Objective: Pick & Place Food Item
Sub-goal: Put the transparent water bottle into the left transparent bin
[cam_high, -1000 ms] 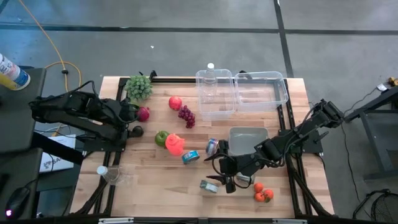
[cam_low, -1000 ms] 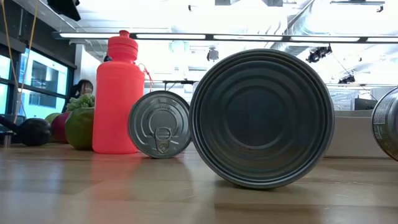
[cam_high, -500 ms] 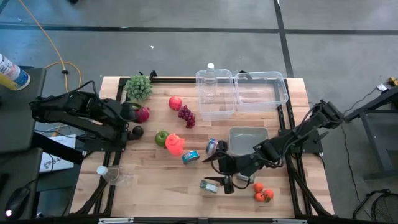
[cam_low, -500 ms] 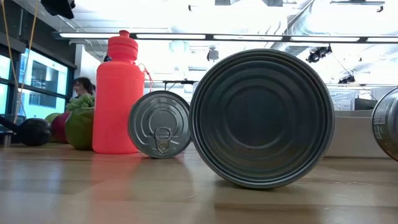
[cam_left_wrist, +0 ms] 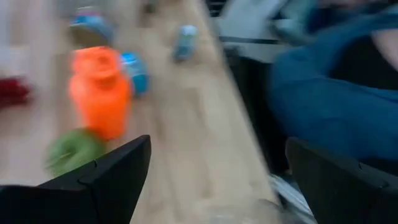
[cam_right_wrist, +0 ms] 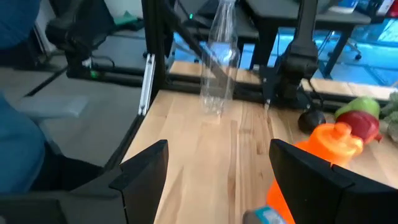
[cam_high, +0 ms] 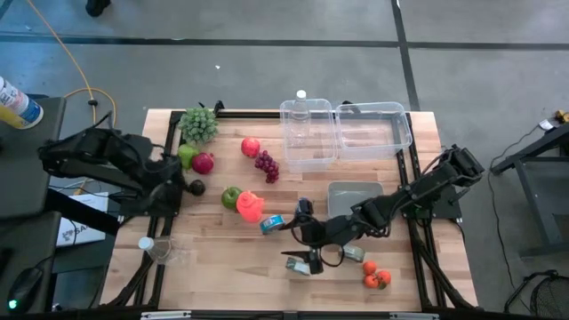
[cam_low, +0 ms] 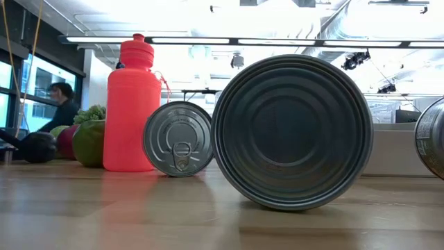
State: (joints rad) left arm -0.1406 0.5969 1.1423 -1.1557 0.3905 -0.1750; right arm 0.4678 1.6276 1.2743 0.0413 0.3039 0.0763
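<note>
Readable text: none could be made out in any view.
Cans [cam_low: 291, 132]: bare ribbed metal ends faced the low camera; no print showed.
Red bottle [cam_low: 133, 104]: plain, no wording visible.
Blue-labelled cans [cam_high: 272, 223]: labels were too small from above to read.
Clear bottle [cam_right_wrist: 221, 56]: no label could be read.
Containers [cam_high: 345, 130]: clear plastic at the far side of the tabletop [cam_high: 222, 258], unmarked.
Spray bottle [cam_high: 16, 104]: at the far left off the tabletop, its label was too small to read.
</note>
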